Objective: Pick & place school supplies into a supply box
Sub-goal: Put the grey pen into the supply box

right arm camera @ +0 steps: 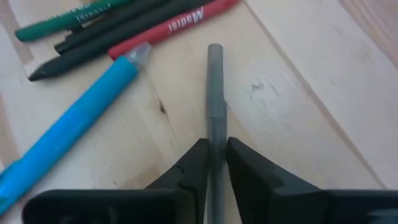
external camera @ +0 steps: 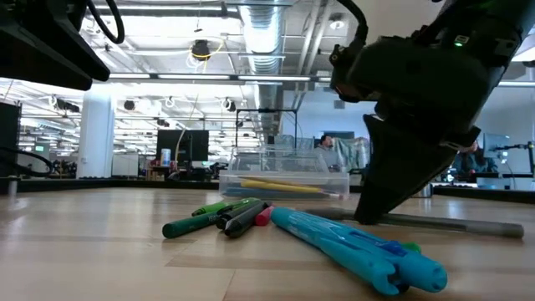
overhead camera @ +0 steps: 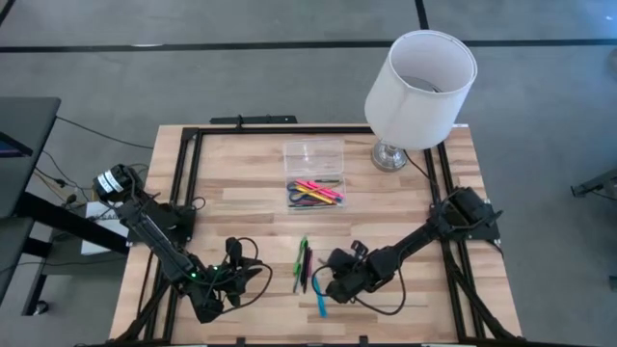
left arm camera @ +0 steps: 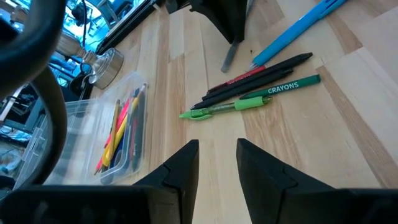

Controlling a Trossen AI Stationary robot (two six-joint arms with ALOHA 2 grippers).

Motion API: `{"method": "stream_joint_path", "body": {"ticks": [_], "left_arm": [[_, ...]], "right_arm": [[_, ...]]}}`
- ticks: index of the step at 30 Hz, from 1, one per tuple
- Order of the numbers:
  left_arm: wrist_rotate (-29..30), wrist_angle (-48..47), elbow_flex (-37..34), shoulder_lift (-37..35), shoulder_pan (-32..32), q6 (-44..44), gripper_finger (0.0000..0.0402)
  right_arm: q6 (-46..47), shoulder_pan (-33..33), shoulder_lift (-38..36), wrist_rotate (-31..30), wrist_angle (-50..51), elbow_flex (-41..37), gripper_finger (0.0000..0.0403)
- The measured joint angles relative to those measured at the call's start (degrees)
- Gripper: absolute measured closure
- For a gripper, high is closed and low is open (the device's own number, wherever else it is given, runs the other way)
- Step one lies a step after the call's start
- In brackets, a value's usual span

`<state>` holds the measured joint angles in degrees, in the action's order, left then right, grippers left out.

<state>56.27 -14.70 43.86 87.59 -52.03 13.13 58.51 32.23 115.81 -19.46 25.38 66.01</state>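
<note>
Beyond the bench [overhead camera: 251, 169] stretched a bright open office, people back there too small to make out. Landmark: the supply box [overhead camera: 314, 176], clear, lid off, sitting mid-bench beside the white lamp [overhead camera: 420, 89]. Inside it lay pink and yellow markers and pens, with blue-handled scissors [overhead camera: 301, 198] partly buried under them. Toward the front edge from the box, a loose cluster of pens [overhead camera: 303, 262] — green, black, red — lay on the wood, a blue marker [external camera: 351, 247] just beside them. Right pincer [right arm camera: 216, 165] was down near that cluster, fingers clamped on a grey pen [right arm camera: 215, 93] lying flat, its rear end hidden under the wrist. Left pincer [left arm camera: 217, 165] hovered farther from the box, fingers apart, nothing between them. Its arm blocked much of the low view's corner.
</note>
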Motion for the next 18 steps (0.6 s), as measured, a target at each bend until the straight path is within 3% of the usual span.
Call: {"method": "stream_joint_path", "body": {"ticks": [18], "left_arm": [[-1.5, 0.0, 0.0, 0.0, 0.0, 1.1, 0.0299]], "right_arm": [[3.0, -2.5, -0.5, -0.1, 5.7, 0.1, 0.0364]]}}
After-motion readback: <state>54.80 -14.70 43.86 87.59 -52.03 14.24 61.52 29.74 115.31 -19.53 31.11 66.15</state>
